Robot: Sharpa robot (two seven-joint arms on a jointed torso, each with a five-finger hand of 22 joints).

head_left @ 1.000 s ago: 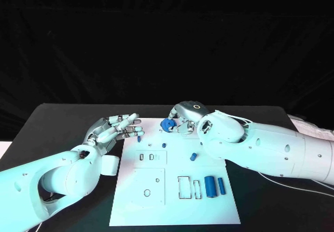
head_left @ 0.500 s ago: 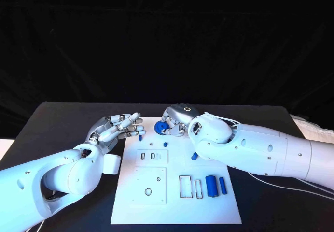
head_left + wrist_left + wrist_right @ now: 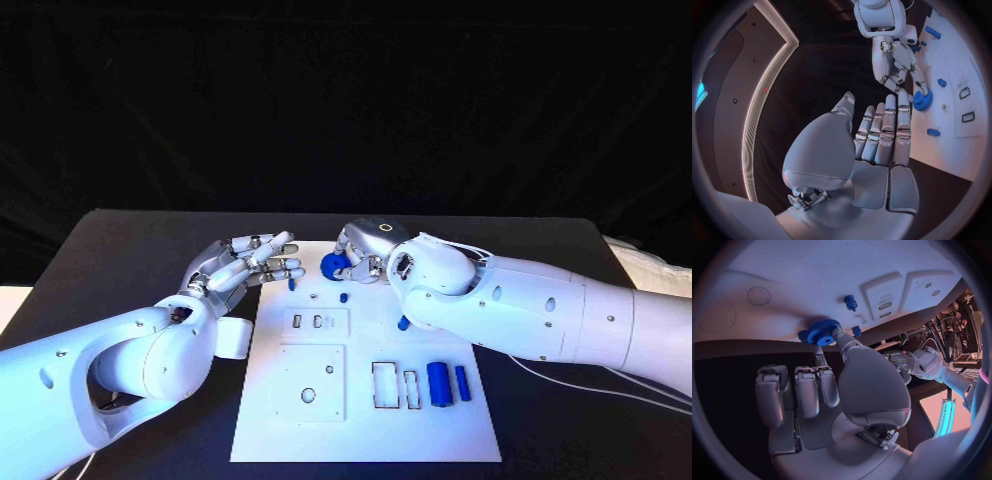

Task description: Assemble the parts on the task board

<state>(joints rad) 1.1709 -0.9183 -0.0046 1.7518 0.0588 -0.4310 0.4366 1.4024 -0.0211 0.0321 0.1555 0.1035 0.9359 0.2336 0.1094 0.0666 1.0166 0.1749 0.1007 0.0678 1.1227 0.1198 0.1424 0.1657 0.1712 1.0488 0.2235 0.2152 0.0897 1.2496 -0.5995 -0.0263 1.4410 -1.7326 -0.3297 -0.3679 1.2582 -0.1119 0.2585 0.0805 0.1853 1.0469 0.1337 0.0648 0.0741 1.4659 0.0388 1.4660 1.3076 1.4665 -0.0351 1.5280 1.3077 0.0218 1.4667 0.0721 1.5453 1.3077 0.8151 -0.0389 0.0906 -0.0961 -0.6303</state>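
At the far end of the board: the right hand (image 3: pixel 369 252) holds a blue gear (image 3: pixel 336 264) pinched in its fingers (image 3: pixel 837 335), just above the far edge of the white task board (image 3: pixel 433 420); the right wrist view shows the toothed wheel at the fingertips, close over the board's edge.
Left hand: the left hand (image 3: pixel 242 266) hovers beside the board's far left corner, fingers (image 3: pixel 887 131) stretched out side by side and holding nothing.
Parts near the gear: a small blue peg (image 3: pixel 345 297) stands on the board just short of the gear, and a smaller blue piece (image 3: pixel 290 285) sits at the board's left edge near the left hand's fingertips.
Parts not yet placed, by my reading: a short blue piece (image 3: pixel 402 323) lies loose mid-board beside the right arm; two blue cylinders (image 3: pixel 438 383) lie side by side near the right edge, next to open rectangular slots (image 3: pixel 384 385).
Empty seats: two small slots in the raised plate (image 3: pixel 315 323) and the holes in the larger plate (image 3: pixel 309 382) look unfilled.
Worktop: the black worktop (image 3: pixel 130 260) carries the board at its middle.
Progress: early, I judge. The gear is in hand but not seated; whether it goes on the blue peg cannot be told for sure.
Left to do: seat the gear, then fit the cylinders and the loose piece into their places.
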